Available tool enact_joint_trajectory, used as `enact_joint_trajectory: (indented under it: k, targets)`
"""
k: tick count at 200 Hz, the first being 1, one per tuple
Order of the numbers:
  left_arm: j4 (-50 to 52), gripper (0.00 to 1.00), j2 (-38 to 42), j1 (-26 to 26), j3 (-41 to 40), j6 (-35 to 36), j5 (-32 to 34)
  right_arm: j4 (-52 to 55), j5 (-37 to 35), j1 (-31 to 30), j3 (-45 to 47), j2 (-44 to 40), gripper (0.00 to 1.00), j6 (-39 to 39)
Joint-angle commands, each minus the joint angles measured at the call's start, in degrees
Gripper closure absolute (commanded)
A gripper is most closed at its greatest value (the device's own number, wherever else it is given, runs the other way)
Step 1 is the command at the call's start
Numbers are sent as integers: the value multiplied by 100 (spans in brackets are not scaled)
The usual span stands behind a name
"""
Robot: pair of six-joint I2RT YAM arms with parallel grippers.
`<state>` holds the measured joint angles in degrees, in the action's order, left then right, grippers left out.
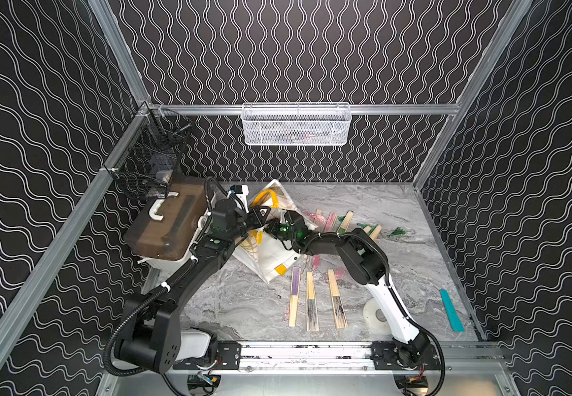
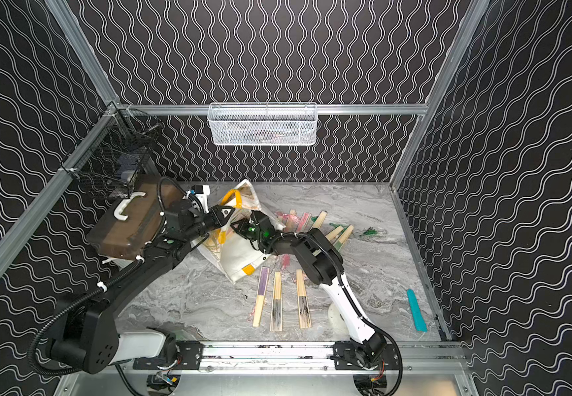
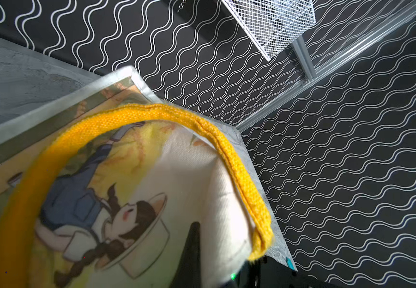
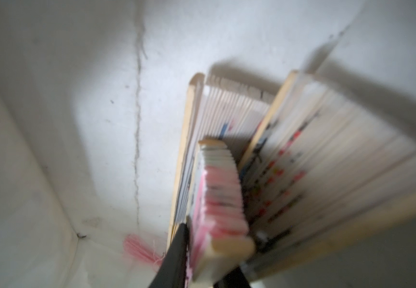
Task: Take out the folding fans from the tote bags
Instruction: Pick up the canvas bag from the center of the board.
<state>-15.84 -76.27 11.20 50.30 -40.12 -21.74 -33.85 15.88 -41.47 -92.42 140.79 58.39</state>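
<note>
Gripping a pink fan point(image 4: 216, 199), the right claw point(image 4: 207, 249) sits down inside the tote bag point(image 1: 270, 253). Its black fingers point(image 4: 177, 254) lie against either side of the closed fan with the jaws narrow, though the wrist view is blurred. Just beside the held fan and deeper in the bag, two more fans point(image 4: 314, 154) lean against the white lining. A pink tassel point(image 4: 139, 249) lies near the bottom fold. Immediately left of the right claw, the left claw point(image 1: 264, 216) is clamped fully closed on the bag's rim fabric. A yellow handle point(image 3: 226, 149) arcs over the printed panel just ahead of it. Both top views show the bag lying tilted on the tabletop point(image 1: 243, 308), with both claws at its mouth. Nearer the arm bases than the right claw, three fans point(image 1: 312, 301) lie side by side, near the bag's corner. To the right of the right claw, further fans point(image 1: 346, 221) with green tassels lie loose, partly hidden by the right arm. A white tape roll point(image 1: 375, 313) sits against that arm's lower link. Well to the right, a teal strip point(image 1: 451, 310) lies near the tabletop's edge. Left of the left claw stands a brown-lidded box point(image 1: 171, 223), with the left arm passing beside it.
</note>
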Motion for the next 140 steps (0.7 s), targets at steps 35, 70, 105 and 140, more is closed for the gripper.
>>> enact_joint_trajectory:
  k: [35,70,105,140]
  targets:
    - [-90,100,-275,-22,290,69,841,-1064,202,8,871,-676,87,-51]
    - [287,100,-466,-39,676,184,1015,-1120,388,-18,1240,-1139,87,-583]
    - [568,100,-486,-57,896,372,1187,-970,425,-95,1639,-1561,87,-1275]
    - [701,100,-469,-79,1006,516,1245,-828,392,-172,1995,-2021,87,-1832]
